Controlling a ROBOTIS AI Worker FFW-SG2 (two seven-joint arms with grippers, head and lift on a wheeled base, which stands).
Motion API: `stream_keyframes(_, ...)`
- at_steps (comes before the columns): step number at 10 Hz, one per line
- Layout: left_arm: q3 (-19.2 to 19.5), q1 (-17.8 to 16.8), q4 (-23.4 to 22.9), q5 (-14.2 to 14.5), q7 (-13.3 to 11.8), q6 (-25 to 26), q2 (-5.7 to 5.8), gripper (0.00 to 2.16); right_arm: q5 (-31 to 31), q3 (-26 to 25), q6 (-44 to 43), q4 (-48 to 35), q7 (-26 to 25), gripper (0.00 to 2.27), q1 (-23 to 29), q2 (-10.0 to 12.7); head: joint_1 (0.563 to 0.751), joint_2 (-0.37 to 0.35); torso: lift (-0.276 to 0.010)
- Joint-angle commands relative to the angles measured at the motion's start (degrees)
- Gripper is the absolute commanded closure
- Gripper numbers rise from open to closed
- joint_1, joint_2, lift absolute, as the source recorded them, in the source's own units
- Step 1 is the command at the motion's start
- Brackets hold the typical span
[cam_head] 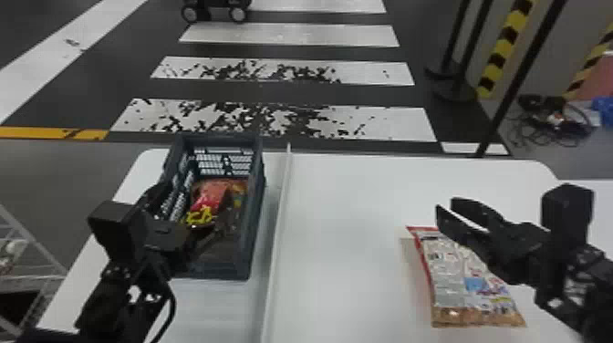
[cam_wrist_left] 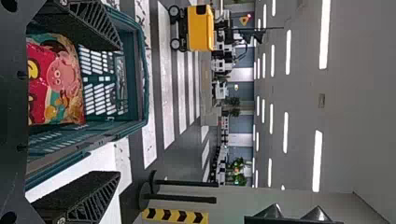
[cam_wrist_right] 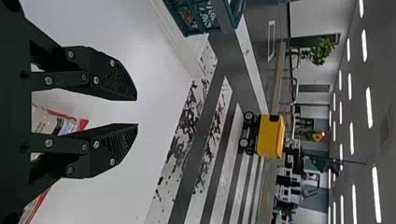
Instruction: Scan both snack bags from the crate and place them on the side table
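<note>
Red bag (cam_head: 212, 195) in crate (cam_head: 256, 219), another (cam_head: 451, 278) outside

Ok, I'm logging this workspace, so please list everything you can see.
Tables: two, white, front and right
Crate: one, dark blue-grey, table's left side
Bag in crate: one visible, mostly red, inside
Loose bag: one, pale and red, table's right side
Divider: one, white, right of crate
Cart: one, yellow and black, floor beyond
Floor stripes: several, white, beyond table
Striped posts: two, yellow and black, right
Cables: one tangle, black, right floor
Wire rack: one, pale, left edge
Ceiling lights: several, white, overhead
Left arm: one, black, at crate, jaws open
Right arm: one, black, over loose bag, jaws open
</note>
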Motion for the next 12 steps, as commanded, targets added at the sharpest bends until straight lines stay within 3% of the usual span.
stream_keyframes(1, 0.10, -0.26, -0.35, 0.09, 0.00, -0.04, 0.21, 0.04, -2.37, -4.90, 1.58, -1.04, -1.81, 0.11, 0.34, 0.05, 0.695, -0.031, -0.098)
stream_keyframes(5, 0.71, -0.08, -0.44, 0.26, 0.00, 0.13, 0.30, 0.04, -3.42, -17.73, 5.10, -0.16, -3.48, 0.11, -0.81, 0.05, 0.695, -0.176, -0.098)
stream_keyframes(8, 0.71, -0.26, -0.35, 0.26, -0.09, 0.13, -0.14, 0.04, -2.45, -25.73, 9.14, 5.64, -1.72, 0.08, -3.09, 0.05, 0.695, -0.265, -0.098)
stream_keyframes(12, 0.10, -0.70, 0.44, -0.18, -0.09, 0.13, -0.75, 0.04, 1.76, -28.37, 10.90, 11.53, 3.20, 0.08, -5.38, 0.05, 0.695, -0.335, -0.098)
